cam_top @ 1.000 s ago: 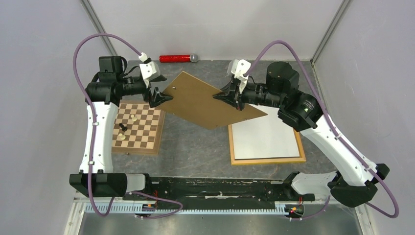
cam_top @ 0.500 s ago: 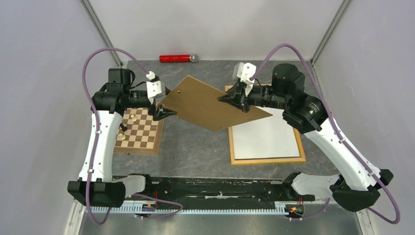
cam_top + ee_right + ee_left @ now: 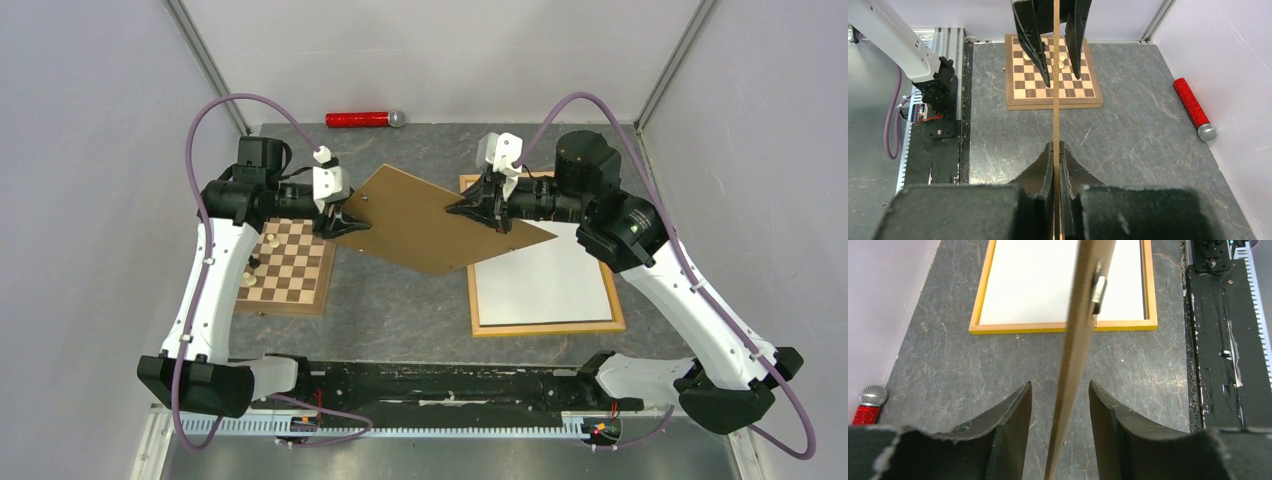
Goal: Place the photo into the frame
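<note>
right tool (image 3: 464, 207) pinches the brown board (image 3: 430, 228) mid-air, left tool (image 3: 350, 222) straddles its other edge with gaps both sides. photo (image 3: 545, 285) sits white side up inside the frame (image 3: 545, 327) on the table (image 3: 400, 300).

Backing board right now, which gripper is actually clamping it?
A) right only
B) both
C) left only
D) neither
A: in its own wrist view the right gripper is closed flat against both faces of the brown backing board, while the left gripper only straddles the board's edge, with table showing in the gaps on either side.
</note>
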`<state>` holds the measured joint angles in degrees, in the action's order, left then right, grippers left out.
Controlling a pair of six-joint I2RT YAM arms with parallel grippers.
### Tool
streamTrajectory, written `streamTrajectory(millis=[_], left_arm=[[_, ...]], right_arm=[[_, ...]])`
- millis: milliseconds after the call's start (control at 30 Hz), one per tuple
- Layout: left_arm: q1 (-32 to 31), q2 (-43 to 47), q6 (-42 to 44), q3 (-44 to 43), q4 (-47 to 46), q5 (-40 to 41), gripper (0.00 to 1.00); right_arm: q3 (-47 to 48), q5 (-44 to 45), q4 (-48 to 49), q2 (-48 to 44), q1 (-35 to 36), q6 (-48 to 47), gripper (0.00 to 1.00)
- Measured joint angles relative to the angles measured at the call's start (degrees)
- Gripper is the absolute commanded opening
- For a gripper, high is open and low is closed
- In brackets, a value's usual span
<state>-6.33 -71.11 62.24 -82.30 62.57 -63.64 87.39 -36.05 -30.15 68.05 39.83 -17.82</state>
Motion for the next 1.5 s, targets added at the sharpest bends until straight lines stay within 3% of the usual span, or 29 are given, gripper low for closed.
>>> streamTrajectory(millis=[733,833,900,1000,1033,1133,1167,1267,1367,1500], left_arm=[[-0.96,-1.51,1.95,-3.17,5.09,0.42,0.28],[-1.75,-1.55,1.95,-3.17,5.09,0.39,0.19],[-2.01,-1.55,1.95,-3.17,5.27,0.44,0.03],[-2.32,-1.55,2.67,-3.17,6.16,0.37,0.02],[-2.45,-1.53,2.78,-3.19,6.4,0.39,0.02],[-2.64,-1.44,2.82,-3.23,6.64,0.39,0.02],[-2.69,-1.36,2.82,-3.28,6.86,0.33,0.02],[-3.02,-1.14,1.73,-3.85,7.02,1.27,0.02],[-2.89,-1.16,-0.63,-4.94,6.56,3.58,0.02],[-2.73,-1.09,-4.24,-5.68,4.24,4.68,0.02]], right_arm=[[-0.13,0.31,-1.31,-0.61,-0.52,-2.1,0.0],[-0.13,0.15,-1.44,-0.61,-0.66,-2.08,0.0],[-0.13,0.09,-1.64,-0.63,-0.72,-2.1,0.0],[-0.13,0.22,-1.42,-0.72,-1.07,-2.73,0.0],[-0.13,0.24,-1.55,-0.79,-1.29,-2.78,0.04],[-0.13,0.46,-1.79,-1.05,-1.42,-2.75,0.37],[-0.13,1.11,-1.22,-1.05,-1.42,-2.8,0.55],[-0.13,2.47,0.85,-1.27,-1.86,-2.75,0.8],[-0.13,3.39,1.81,-1.92,-1.81,-2.21,0.95],[-0.13,6.45,2.73,-3.19,-1.99,-1.73,0.98]])
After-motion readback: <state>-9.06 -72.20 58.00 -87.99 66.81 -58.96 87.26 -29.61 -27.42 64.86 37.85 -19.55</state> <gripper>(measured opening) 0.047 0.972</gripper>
